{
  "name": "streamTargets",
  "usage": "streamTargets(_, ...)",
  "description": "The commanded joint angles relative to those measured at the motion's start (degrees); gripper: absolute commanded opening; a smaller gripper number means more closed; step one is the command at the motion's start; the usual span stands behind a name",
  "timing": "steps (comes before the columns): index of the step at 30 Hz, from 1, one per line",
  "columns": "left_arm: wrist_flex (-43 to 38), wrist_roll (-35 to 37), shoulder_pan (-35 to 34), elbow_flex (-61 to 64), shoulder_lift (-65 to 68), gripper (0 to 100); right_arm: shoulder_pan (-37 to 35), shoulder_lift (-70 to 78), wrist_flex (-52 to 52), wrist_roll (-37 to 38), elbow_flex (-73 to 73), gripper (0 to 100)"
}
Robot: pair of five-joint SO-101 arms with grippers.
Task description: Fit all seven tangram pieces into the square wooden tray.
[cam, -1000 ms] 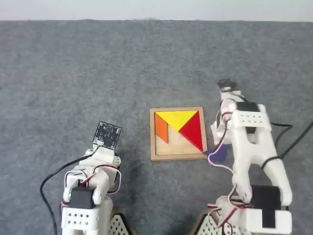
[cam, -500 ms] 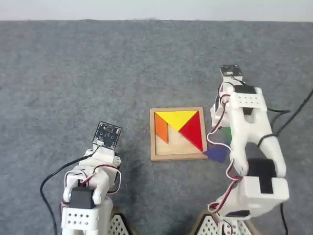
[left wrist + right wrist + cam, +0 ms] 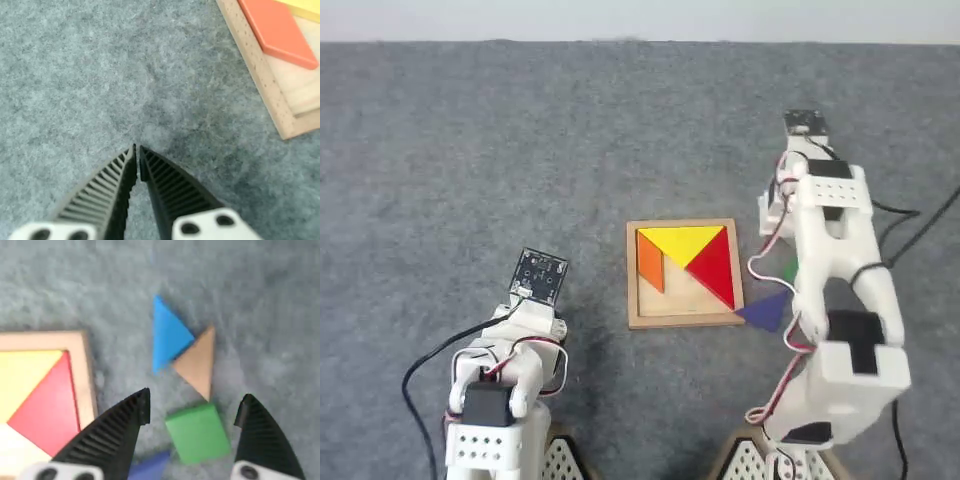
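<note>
we see the right gripper spread wide and empty with the green square lying between its jaws, just right of the wooden tray at the high view's centre-right (the left gripper, pinched shut on nothing, sits well apart at lower left).

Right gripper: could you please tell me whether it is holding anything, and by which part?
Nothing is held: the right gripper is open over the green square, not closed on it.
</note>
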Motion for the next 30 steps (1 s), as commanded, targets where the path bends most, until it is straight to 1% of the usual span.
streamTargets(1, 0.3, 0.4, -0.3, -0.7, -1.4, 1, -1.5, 3.5, 3.0, 2.3, -9.1, 29.2)
streamTargets(6, 0.3, 0.4, -0.3, -0.7, -1.4, 1, -0.8, 12.6, 6.5, 2.5, -17.0, 29.2)
streamTargets(11, 0.3, 0.4, -0.3, -0.7, -1.4, 1, 0.7, 17.9, 6.6, 2.5, -20.1, 29.2)
streamTargets(21, 0.3, 0.4, -0.3, -0.7, -1.4, 1, 5.9, 19.1, 6.1, 2.5, -20.2, 29.2)
streamTargets(26, 0.3, 0.4, -0.3, -0.7, -1.4, 1, 5.5, 19.2, 6.0, 4.0, -20.3, 29.2)
streamTargets(30, 0.3, 0.4, -0.3, -0.7, -1.4, 1, 6.0, 19.3, 5.2, 2.0, -20.4, 29.2)
